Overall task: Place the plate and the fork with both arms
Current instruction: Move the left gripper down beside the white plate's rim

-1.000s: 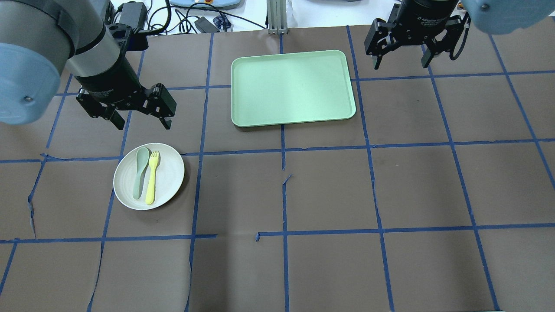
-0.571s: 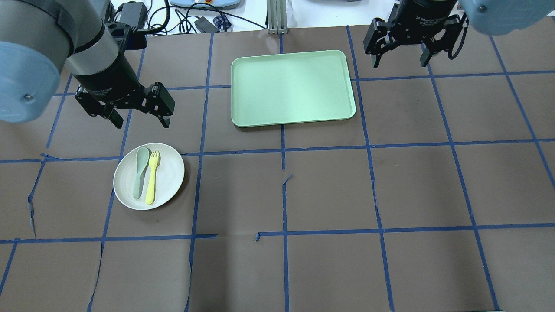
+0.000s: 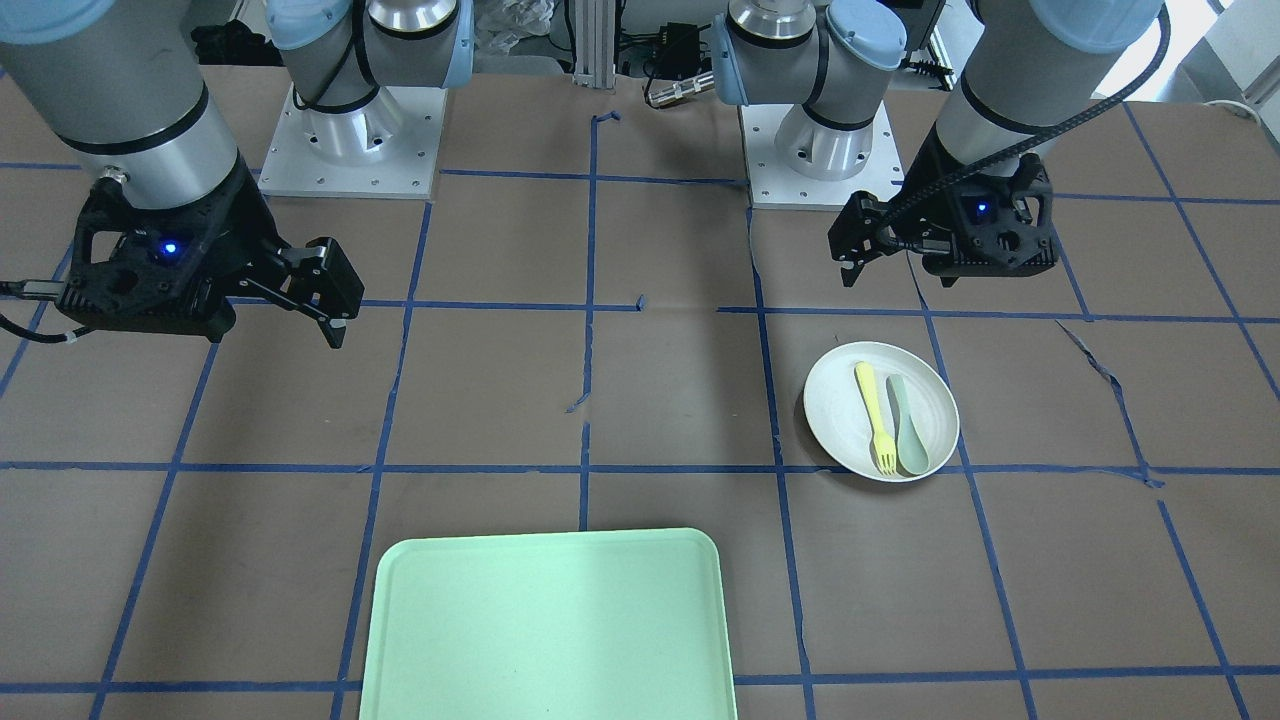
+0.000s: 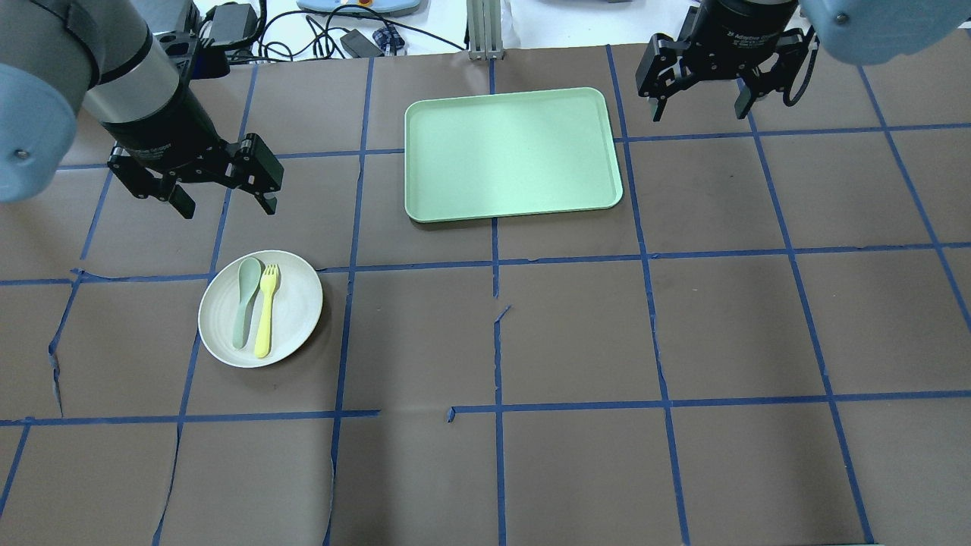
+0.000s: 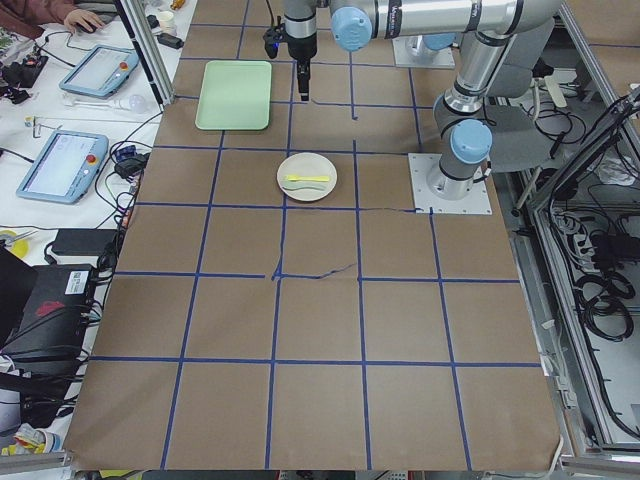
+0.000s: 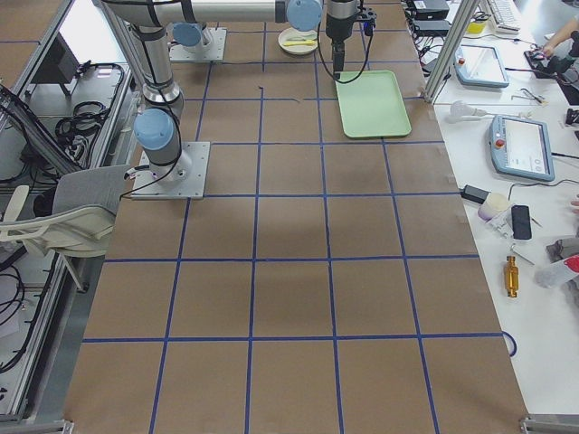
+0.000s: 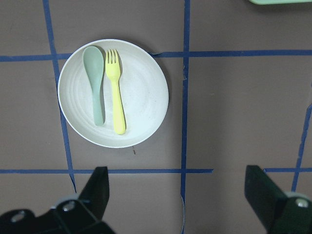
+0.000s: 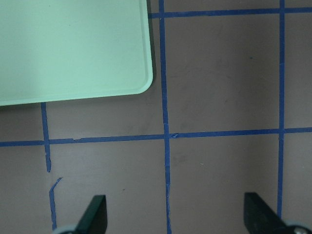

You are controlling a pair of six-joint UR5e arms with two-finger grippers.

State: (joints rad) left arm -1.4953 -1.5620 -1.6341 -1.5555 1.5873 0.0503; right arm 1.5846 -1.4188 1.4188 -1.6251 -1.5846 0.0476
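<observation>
Brown paper covers the table (image 4: 576,341), and blue tape lines divide it into squares. My left gripper (image 4: 227,206) hangs above this surface with its jaws spread wide, and it holds nothing. The off-white plate (image 4: 300,303) lies flat on the table below it, apart from both fingers (image 7: 97,187). In my left wrist view the plate shows ahead of the fingertips, more to the side of the left-hand finger. The pale yellow fork (image 4: 265,311) lies on the plate, and the grey-green spoon (image 4: 244,303) lies just beside it on its left. Both point their heads away from my base, and their handles are almost parallel. The mint-green tray (image 4: 512,152) lies on the table to the right of my left gripper, between my two grippers, and nothing lies on it. My right gripper (image 4: 698,114) hangs at the right of the tray, also with jaws wide apart and empty. In my right wrist view only one rounded corner of the tray shows, ahead of the left-hand finger (image 8: 95,209).
</observation>
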